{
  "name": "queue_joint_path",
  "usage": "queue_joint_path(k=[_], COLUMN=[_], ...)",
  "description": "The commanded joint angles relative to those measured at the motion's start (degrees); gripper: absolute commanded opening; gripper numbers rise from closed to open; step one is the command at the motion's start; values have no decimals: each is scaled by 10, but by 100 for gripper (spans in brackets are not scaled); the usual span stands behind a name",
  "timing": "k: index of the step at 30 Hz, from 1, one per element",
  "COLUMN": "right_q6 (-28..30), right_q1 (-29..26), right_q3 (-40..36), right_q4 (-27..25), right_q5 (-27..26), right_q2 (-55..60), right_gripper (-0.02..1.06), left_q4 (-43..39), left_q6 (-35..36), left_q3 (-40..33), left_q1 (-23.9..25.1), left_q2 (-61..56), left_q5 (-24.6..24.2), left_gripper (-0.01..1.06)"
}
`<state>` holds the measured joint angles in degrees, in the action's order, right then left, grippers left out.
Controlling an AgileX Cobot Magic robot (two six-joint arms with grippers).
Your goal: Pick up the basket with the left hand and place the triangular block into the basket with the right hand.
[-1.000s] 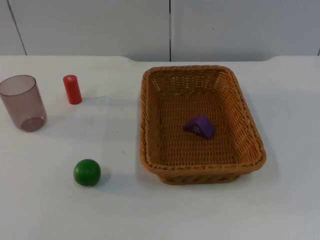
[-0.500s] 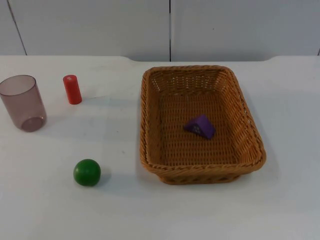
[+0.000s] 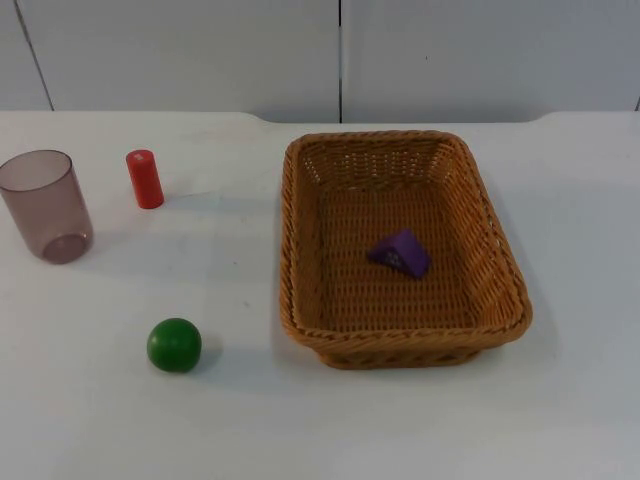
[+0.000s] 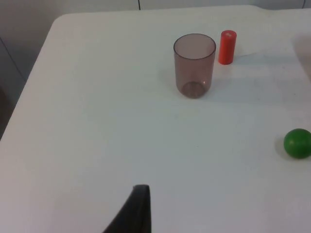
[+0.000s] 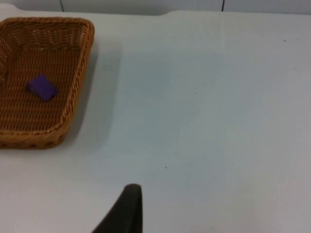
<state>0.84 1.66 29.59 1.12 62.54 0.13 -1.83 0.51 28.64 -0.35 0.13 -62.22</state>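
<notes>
1. 1 purple triangular block (image 3: 400,252) is seen lying inside the wicker basket (image 3: 300,250), which is set on the white table (image 3: 250,420).
2. Both hands are empty; whether either is open or closed cannot be told.
3. A green ball (image 3: 174,344), red cylinder (image 3: 145,179) and tinted cup (image 3: 45,205) are placed left of the basket.

The basket (image 3: 300,250) is rough woven wicker; beside it, a translucent smooth plastic cup (image 3: 45,205) and a glossy green ball (image 3: 174,344).

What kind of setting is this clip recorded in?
Probably a lab test bench: a bare white table against a grey partition wall, set with a wicker basket and toy blocks such as a green ball.
</notes>
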Motion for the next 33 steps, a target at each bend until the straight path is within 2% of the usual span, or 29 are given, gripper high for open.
queue_joint_path(k=[1,4,10,28,33], right_q6=[-1,-1,-18,-18,-19], right_q1=[3,3,3,3,26], right_q3=[-1,-1,-1,-1,-1], right_q4=[3,3,11,13,13], right_q5=[-7,-7,-7,-7,-7], right_q2=[-1,-1,-1,-1,-1], right_gripper=[105,105,105,105,105], left_q4=[-10,-23,-23,-22,-22], left_q6=[16,32,31,31,31], left_q3=[-3,-3,-3,-3,-3], left_q1=[-2,-2,-2,-2,-2], left_q2=[-1,-1,-1,-1,-1], left_q5=[6,6,6,6,6], left_gripper=[105,105,105,105,105])
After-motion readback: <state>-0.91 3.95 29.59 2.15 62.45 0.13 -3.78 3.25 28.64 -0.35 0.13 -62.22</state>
